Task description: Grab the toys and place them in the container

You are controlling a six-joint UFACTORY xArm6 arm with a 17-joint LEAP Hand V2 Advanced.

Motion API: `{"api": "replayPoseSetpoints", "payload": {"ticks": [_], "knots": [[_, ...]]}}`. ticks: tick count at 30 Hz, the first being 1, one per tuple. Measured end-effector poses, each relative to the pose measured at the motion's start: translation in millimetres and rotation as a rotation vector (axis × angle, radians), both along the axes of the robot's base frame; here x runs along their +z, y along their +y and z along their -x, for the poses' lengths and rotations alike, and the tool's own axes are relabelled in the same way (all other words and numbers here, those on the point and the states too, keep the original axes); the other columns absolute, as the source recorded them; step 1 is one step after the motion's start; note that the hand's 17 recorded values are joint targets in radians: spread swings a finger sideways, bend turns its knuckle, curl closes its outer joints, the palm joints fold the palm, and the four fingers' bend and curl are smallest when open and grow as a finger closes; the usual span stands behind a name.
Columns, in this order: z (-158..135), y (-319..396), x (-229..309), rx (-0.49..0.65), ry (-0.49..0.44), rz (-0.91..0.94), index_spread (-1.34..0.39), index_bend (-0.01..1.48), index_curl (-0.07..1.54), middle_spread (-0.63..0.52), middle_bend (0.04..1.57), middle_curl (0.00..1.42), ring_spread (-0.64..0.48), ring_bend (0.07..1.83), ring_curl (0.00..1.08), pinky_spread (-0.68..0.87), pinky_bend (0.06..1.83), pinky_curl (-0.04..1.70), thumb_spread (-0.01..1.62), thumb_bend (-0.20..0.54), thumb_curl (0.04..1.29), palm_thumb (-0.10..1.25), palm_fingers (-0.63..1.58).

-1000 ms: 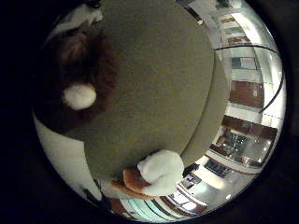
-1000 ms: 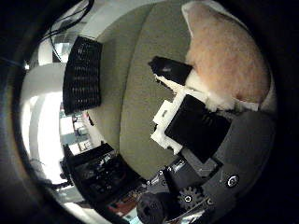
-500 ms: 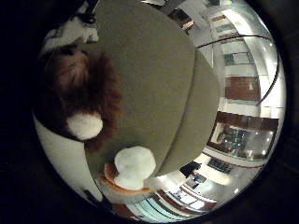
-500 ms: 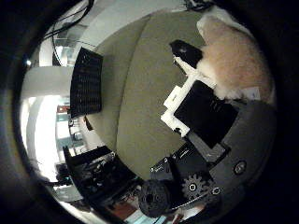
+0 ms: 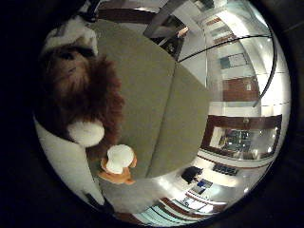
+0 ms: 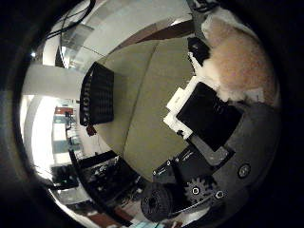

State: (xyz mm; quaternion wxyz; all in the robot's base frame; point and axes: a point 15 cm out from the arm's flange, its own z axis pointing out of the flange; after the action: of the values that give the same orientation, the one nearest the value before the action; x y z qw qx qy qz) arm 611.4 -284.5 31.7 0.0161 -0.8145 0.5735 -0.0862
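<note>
- Two toys are recorded near the palm: a shaggy brown plush toy [image 5: 80,99] with white patches, close against the little-finger side, and a small orange-and-white toy [image 5: 118,164] just beside it on the olive-green table [image 5: 161,99].
- Change noted over the last second: the brown plush toy fills more of the little-finger view and the table has shrunk away, which is judged as a lift with the toy carried along.
- Hand [image 6: 209,118]: white and black fingers are seen pressed around pale fur [image 6: 237,61]; it is judged clamped on the brown plush toy.
- Shown only in the thumb-side view: a black slatted container [image 6: 97,95], well apart across the table, judged the drop target.
- Shown only in the little-finger view: the orange-and-white toy, not yet collected.
</note>
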Motion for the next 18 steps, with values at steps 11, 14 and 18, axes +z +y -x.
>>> {"api": "replayPoseSetpoints", "payload": {"ticks": [11,14,18], "knots": [[13,72,65,0.074,-0.026,0.001,-0.23,1.12,0.85,-0.10,1.36,0.69,-0.18,1.46,0.65,-0.16,1.43,0.79,0.78,-0.015,0.84,1.06,1.15],[12,104,83,0.100,-0.044,-0.010,-0.23,1.12,0.85,-0.10,1.36,0.69,-0.18,1.46,0.65,-0.17,1.42,0.81,0.78,-0.017,0.85,1.05,1.15],[14,155,112,0.149,-0.069,-0.025,-0.23,1.12,0.85,-0.10,1.36,0.69,-0.18,1.46,0.65,-0.17,1.41,0.83,0.77,-0.016,0.86,1.05,1.15]]}}
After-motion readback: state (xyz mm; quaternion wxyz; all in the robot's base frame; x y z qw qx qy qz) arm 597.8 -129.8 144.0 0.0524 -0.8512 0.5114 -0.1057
